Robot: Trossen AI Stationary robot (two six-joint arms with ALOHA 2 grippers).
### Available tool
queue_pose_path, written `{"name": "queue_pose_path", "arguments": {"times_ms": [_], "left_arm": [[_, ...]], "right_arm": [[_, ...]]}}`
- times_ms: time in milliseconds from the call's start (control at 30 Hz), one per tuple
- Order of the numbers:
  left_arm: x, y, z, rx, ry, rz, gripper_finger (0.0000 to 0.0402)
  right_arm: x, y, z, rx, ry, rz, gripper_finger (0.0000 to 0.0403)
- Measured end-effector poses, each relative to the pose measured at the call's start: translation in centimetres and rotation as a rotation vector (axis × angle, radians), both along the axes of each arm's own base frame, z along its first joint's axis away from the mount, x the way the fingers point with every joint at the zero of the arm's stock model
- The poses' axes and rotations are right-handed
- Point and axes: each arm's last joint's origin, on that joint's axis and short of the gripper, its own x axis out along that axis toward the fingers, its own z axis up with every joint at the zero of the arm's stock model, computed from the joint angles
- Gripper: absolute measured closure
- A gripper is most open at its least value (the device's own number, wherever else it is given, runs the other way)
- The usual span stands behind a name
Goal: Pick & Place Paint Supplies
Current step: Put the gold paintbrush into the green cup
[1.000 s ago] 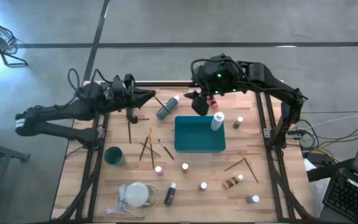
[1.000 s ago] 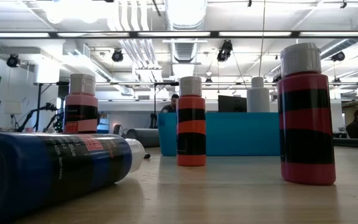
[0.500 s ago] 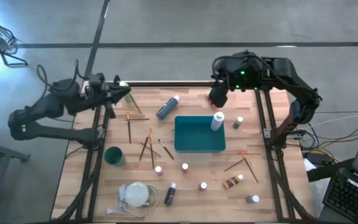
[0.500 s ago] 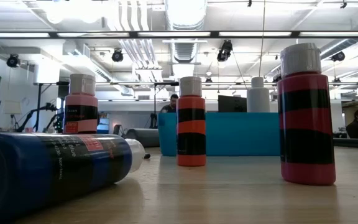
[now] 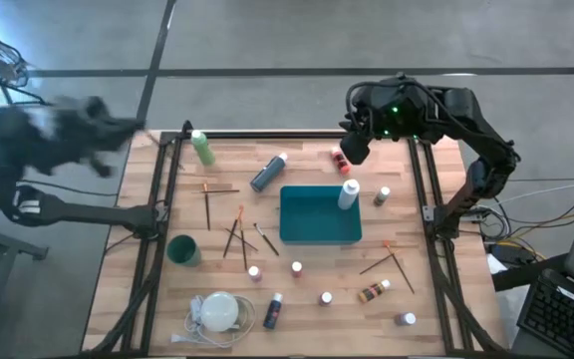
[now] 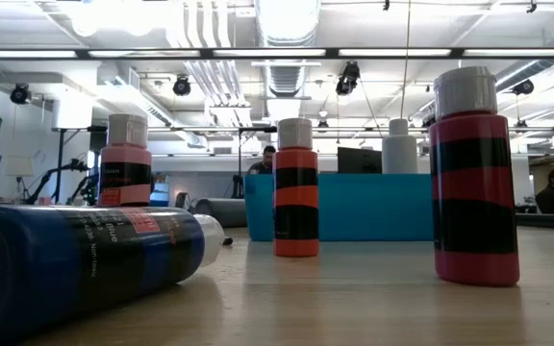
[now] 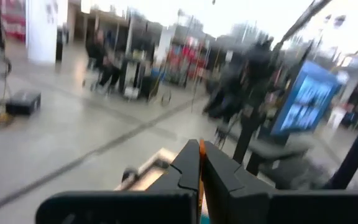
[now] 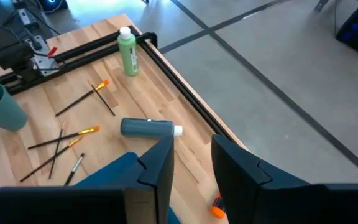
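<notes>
Off the table's left edge, left gripper (image 5: pixel 118 127) shows only, perhaps, a blur.

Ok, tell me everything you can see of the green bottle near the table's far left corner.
The green paint bottle is slim, plastic-looking, with a white cap. It stands upright on the wooden table, close beside the black frame rail, cap on top. No gripper or other supply touches it. The right wrist view shows it the same way.

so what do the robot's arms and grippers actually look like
Both arms are dark, jointed links. The right arm carries a small green light near its wrist. The right gripper has two flat, dark, angular fingers; the left gripper has matching dark fingers.
</notes>
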Motion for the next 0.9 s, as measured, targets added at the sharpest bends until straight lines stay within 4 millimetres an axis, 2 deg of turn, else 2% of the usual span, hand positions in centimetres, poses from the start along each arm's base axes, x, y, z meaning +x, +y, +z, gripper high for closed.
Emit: {"name": "queue_pose_path", "arguments": {"times_ms": [133,200,300,600,767,900], "left_arm": [[-3.0,-0.4,2.8,0.043,-0.069,0.006,0.0397],[-3.0,-0.4,3.3,0.043,-0.035,0.004,0.0397],[-1.8,-0.3,3.6,0.025,0.046,-0.025,0.0397],[1.3,0.0,2.3,-0.052,0.245,-0.068,0.0397],[3.0,0.2,0.6,-0.102,0.317,-0.071,0.0397],[5.9,0.3,-1.1,-0.12,0.325,-0.16,0.0397]], "right_arm": [[-0.1,-0.3,0.0,0.0,0.0,-0.012,0.0308],[-0.1,-0.4,0.0,0.0,0.0,-0.017,0.031],[-0.1,-0.5,0.0,0.001,0.0,-0.02,0.0312],[-0.2,-0.5,-0.1,0.006,0.014,-0.023,0.0288],[-0.2,-0.5,-0.2,0.007,0.013,-0.028,0.0274],[-0.2,-0.6,-0.1,-0.007,0.015,-0.048,0.0266]]}}
